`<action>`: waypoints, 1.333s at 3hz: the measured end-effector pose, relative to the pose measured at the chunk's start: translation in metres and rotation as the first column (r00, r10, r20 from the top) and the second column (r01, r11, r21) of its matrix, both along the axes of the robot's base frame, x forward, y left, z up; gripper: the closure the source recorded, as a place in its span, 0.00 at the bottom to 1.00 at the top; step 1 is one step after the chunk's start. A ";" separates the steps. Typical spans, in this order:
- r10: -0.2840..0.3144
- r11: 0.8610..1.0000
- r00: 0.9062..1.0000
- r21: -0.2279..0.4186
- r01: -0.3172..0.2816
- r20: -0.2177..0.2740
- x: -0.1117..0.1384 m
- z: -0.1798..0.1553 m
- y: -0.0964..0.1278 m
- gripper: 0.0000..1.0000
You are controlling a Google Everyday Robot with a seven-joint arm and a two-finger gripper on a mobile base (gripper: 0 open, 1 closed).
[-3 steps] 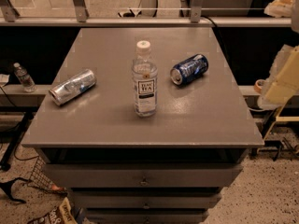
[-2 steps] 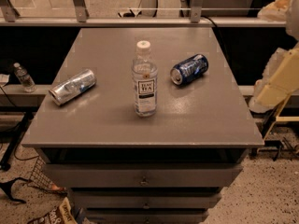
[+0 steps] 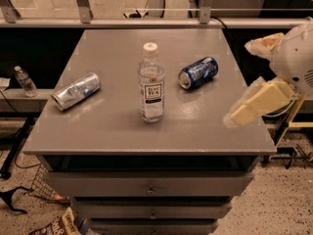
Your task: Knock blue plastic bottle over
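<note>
Nothing of the task is done yet. The clear plastic bottle with the white screw cap and the white label with dark print stands upright near the middle of the grey cabinet-top surface, and nothing is touching it. My cream-coloured hand hangs at the right edge of the surface, toward its front corner, well apart from the bottle and lower than its cap. My hand is released; it is holding nothing that I can make out.

What is left, as I judge it, is all of the job. I must bring my hand leftward across the surface to the bottle, then push its upper part until it tips onto its side.

By count, there is one tall bottle on the surface. There are two drink cans, both lying on their sides. The dark blue can lies to the right of the bottle, near it but not touching. The crumpled silver can lies farther off to the left. One small clear bottle stands off the surface, on the ledge at the far left. There is one hand, mine.
</note>
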State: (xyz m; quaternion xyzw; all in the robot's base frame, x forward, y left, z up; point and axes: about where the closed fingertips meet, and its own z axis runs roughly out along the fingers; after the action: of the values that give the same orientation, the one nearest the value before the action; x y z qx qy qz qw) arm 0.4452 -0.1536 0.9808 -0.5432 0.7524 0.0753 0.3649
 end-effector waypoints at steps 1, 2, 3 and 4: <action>0.009 0.996 1.000 0.092 -0.010 0.006 -0.003 0.013 0.018 0.00; 0.009 0.996 1.000 0.092 -0.010 0.006 -0.003 0.013 0.018 0.00; -0.014 0.987 0.999 0.159 0.009 0.032 0.013 0.005 0.034 0.00; -0.043 0.978 0.998 0.204 0.035 0.035 0.026 -0.011 0.048 0.00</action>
State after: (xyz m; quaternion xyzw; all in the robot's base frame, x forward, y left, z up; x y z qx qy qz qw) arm 0.4712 -0.1059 0.9698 -0.4897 0.7439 0.1342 0.4345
